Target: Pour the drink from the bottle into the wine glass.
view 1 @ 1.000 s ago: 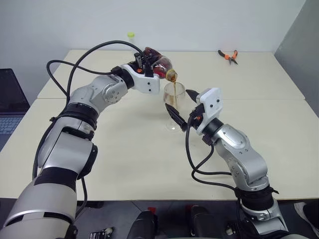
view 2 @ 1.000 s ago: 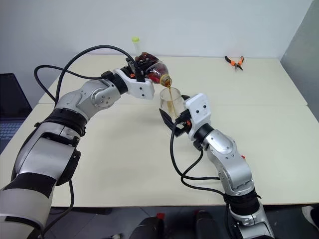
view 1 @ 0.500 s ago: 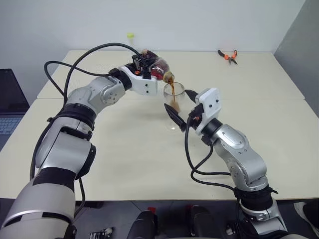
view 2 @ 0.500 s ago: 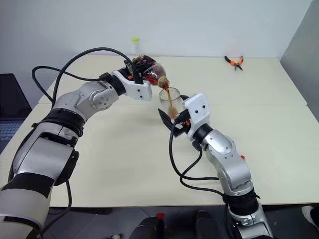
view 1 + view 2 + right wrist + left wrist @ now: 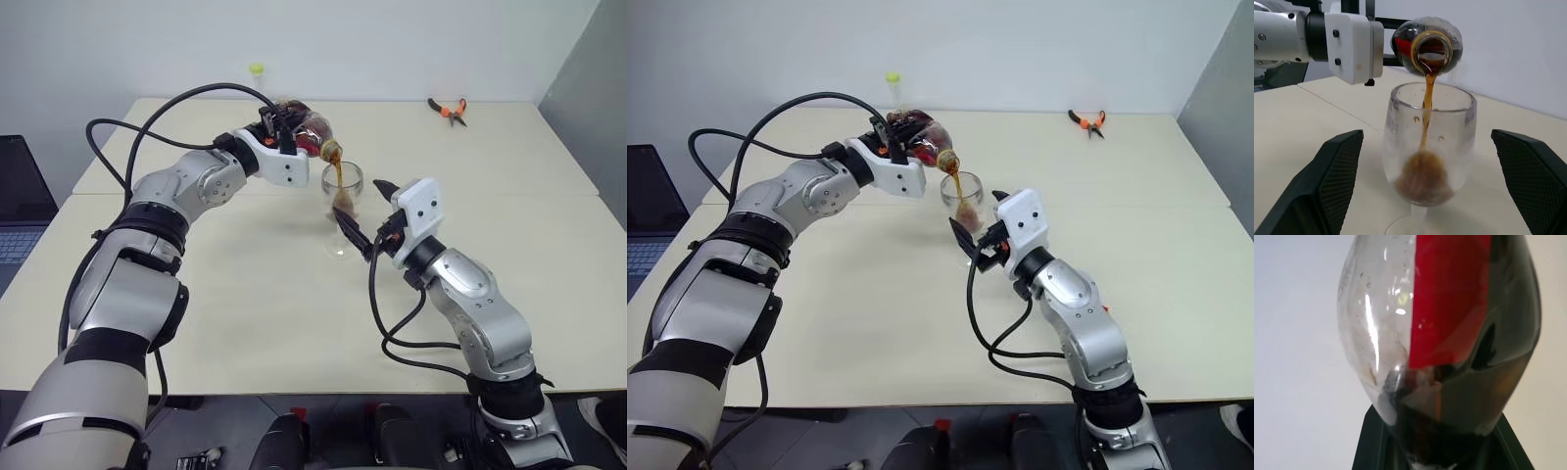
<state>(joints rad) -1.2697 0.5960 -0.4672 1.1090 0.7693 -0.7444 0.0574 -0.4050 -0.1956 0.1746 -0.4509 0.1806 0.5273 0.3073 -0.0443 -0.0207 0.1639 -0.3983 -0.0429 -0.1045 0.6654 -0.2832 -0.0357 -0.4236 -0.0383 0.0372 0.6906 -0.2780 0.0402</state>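
Bottle (image 5: 312, 134): tipped mouth-down over the glass, at the far middle of the table (image 5: 245, 294), clamped by the body in the left gripper (image 5: 284, 127).
Drink (image 5: 1425, 117): thin dark stream falling from the open mouth; shallow brown pool in the bottom of the bowl.
Wine glass (image 5: 1426, 147): upright on its foot, directly under the bottle mouth, roughly a quarter full.
Left gripper: closed tight on the bottle.
Right gripper (image 5: 1425, 191): spread wide, one finger on each side of the bowl, apart from the glass, holding nothing.
Handling, bottle: light thin plastic, likely to dent under squeeze; best held at the bulbous body.
Handling, glass: brittle, top-heavy, probably slick; stem or low bowl the safer hold, gently.
Risk: splash or tip-over if nudged.
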